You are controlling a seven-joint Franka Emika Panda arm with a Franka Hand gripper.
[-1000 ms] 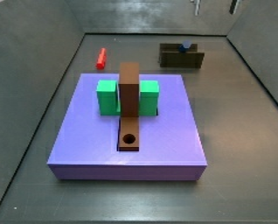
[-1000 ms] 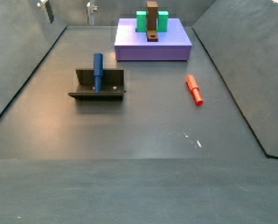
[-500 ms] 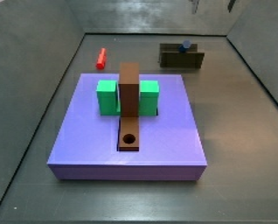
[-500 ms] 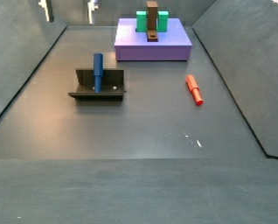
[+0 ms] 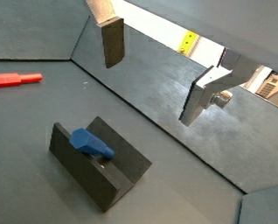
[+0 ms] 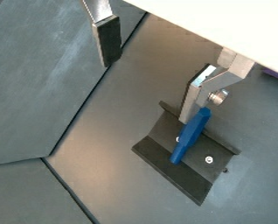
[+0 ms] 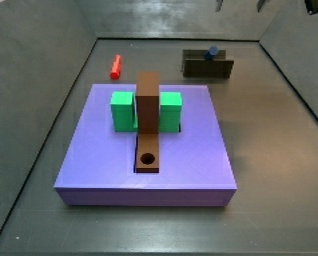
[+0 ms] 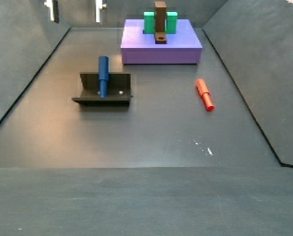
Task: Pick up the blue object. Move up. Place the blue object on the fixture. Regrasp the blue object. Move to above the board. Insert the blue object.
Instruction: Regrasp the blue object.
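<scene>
The blue object [image 8: 103,74] stands leaning in the fixture [image 8: 102,98]; both side views show it, in one as a small blue tip [image 7: 213,50] above the fixture [image 7: 209,69]. It also shows in both wrist views [image 5: 89,143] [image 6: 191,140], resting in the fixture [image 5: 107,171] [image 6: 200,166]. My gripper [image 8: 76,9] [image 7: 239,5] is open and empty, high above the fixture, with only its fingertips in the side views. In both wrist views the gripper [image 5: 156,74] [image 6: 153,70] holds nothing. The board [image 7: 148,120] lies on the purple slab, its hole [image 7: 148,158] at the near end.
A red peg [image 7: 115,66] [image 8: 205,94] lies on the floor; it also shows in a wrist view [image 5: 13,80]. The purple slab [image 7: 189,160] [image 8: 143,52] carries green blocks [image 7: 122,108] [image 8: 153,20] beside the board. Grey walls enclose the floor.
My gripper has turned and drifted slightly sideways above the fixture. The blue object and everything else have not moved.
</scene>
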